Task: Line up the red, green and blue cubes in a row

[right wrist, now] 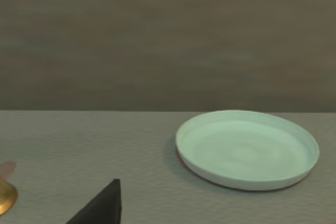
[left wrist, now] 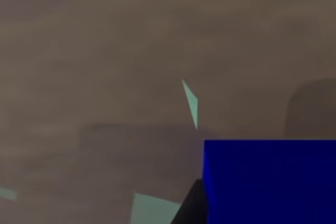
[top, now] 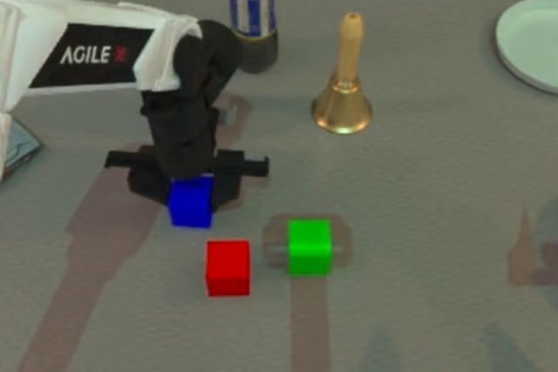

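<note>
Gripping blue cube (top: 191, 202), left gripper (top: 188, 182) fingers apparently closed.

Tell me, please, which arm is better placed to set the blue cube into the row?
Left: its claw is right over the small deep-blue cube, close to the red cube. The right arm is out of the top view.

Blue cube (top: 191, 202): deep, plain blue. Red cube (top: 227, 267): bright, plain red. Green cube (top: 309, 246): bright, plain green. Left claw (top: 187, 173): black, on a white arm bearing a black panel with white lettering. Bell (top: 343, 84): shiny gold body, pale tan handle. Bottle (top: 250, 8): dark, with a blue-and-white striped label and a gold band. Plate (right wrist: 247, 148): pale mint green. Counter (top: 436, 215): grey-green, mottled with faint reddish-brown patches.
</note>
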Action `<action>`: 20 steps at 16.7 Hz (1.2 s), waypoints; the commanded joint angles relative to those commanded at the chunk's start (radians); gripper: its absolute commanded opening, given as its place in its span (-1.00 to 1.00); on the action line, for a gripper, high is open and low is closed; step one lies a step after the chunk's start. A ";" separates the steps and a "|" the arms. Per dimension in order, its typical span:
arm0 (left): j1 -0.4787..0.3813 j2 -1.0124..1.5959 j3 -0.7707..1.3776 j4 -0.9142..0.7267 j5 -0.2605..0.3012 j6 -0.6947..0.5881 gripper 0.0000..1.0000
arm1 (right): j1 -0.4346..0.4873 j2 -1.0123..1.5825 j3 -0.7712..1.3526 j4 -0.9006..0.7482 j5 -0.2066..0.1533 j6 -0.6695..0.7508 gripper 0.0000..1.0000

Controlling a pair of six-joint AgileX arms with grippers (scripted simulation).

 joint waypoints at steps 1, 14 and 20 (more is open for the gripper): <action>0.000 0.000 0.000 0.000 0.000 0.000 -0.96 | 0.000 0.000 0.000 0.000 0.000 0.000 1.00; 0.008 -0.035 0.053 -0.081 -0.003 0.000 -1.00 | 0.000 0.000 0.000 0.000 0.000 0.000 1.00; 0.020 -0.102 0.148 -0.243 -0.003 0.000 -1.00 | 0.000 0.000 0.000 0.000 0.000 0.000 1.00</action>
